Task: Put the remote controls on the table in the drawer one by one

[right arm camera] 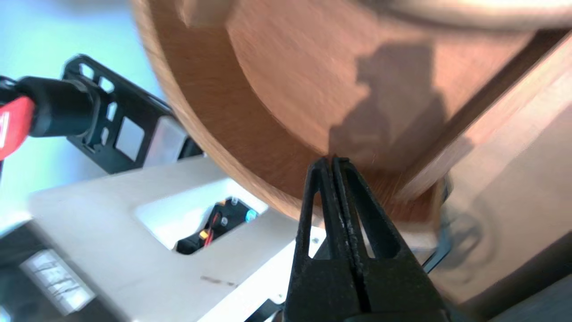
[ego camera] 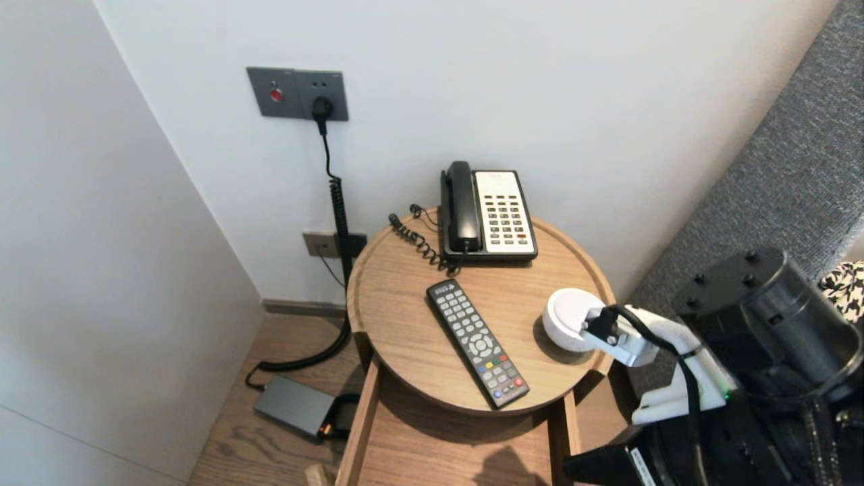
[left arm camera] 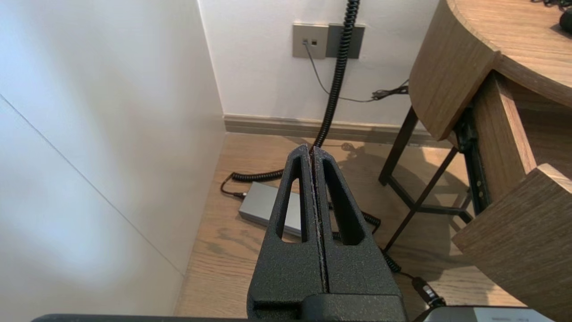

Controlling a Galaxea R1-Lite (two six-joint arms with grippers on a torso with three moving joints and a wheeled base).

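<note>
Centre of head view: round table top point(ego camera: 405, 317), against wall. Under it: open drawer point(ego camera: 361, 432), jutting toward robot, long axis front-to-back. On top: remote point(ego camera: 476, 342) lying diagonal; white round puck point(ego camera: 565, 317) near right edge, just beside right arm. Nearer of two: right gripper point(right arm camera: 331, 160), jaws clenched, empty, tips over drawer's front corner; contact cannot tell. Parked: left gripper point(left arm camera: 311, 150), clenched, empty, above floor, left of table.

White arm point(ego camera: 705, 381), black cable point(ego camera: 687, 378), black end effector point(right arm camera: 333, 159)
</note>
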